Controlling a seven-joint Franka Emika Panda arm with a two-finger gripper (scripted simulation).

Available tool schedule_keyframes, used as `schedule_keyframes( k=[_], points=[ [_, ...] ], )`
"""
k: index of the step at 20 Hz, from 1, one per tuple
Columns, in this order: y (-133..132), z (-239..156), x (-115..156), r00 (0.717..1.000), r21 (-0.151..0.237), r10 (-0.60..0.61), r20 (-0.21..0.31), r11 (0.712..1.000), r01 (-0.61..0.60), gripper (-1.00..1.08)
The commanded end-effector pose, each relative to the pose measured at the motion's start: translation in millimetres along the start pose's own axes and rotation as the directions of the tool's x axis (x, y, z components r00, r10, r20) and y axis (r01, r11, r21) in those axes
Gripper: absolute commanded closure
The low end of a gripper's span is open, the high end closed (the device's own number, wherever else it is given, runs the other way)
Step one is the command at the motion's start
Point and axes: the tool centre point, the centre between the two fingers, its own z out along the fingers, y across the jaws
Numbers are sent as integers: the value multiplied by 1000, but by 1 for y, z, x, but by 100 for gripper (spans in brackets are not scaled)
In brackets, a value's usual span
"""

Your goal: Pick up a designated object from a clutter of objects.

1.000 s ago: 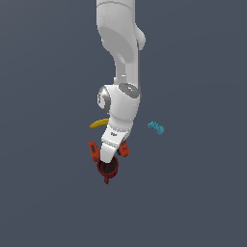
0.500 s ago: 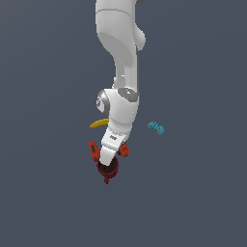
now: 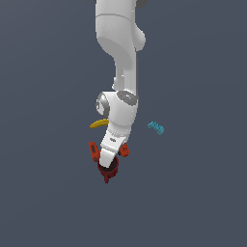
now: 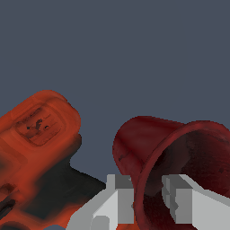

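The white arm [image 3: 120, 87] reaches down from the top of the exterior view, and its claw [image 3: 108, 161] sits right at the dark red cup [image 3: 108, 170], which lies at the near end of the small clutter on the grey tabletop [image 3: 193, 193]. In the wrist view the claw [image 4: 148, 200] straddles the cup's [image 4: 148, 143] rim: one finger [image 4: 117, 200] is outside the wall, the other [image 4: 182, 202] is inside the mouth, with the wall between them. The fingers stand a little apart, close to the wall on either side, but whether they actually press it is hard to tell from these angles.

The orange-red and black drill [image 4: 40, 157] lies just beside the cup; in the exterior view only bits of the drill [image 3: 93, 150] show on both sides of the arm. The yellow banana [image 3: 98, 123] pokes out from behind the arm on the exterior view's left, farther back. The small cyan brick [image 3: 156, 127] rests well apart on the exterior view's right.
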Motion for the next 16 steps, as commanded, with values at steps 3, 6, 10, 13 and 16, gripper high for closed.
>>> schedule_keyframes(
  k=[3, 6, 10, 13, 16],
  points=[
    [-1, 1, 0, 1000, 2, 0, 1, 1000, 0, 108],
    [0, 0, 0, 1000, 0, 0, 0, 1000, 0, 108],
    [-1, -3, 0, 1000, 0, 0, 0, 1000, 0, 108],
    [-3, -10, 1, 1000, 0, 0, 0, 1000, 0, 108],
    [-7, -21, 1, 1000, 0, 0, 0, 1000, 0, 108]
  ],
)
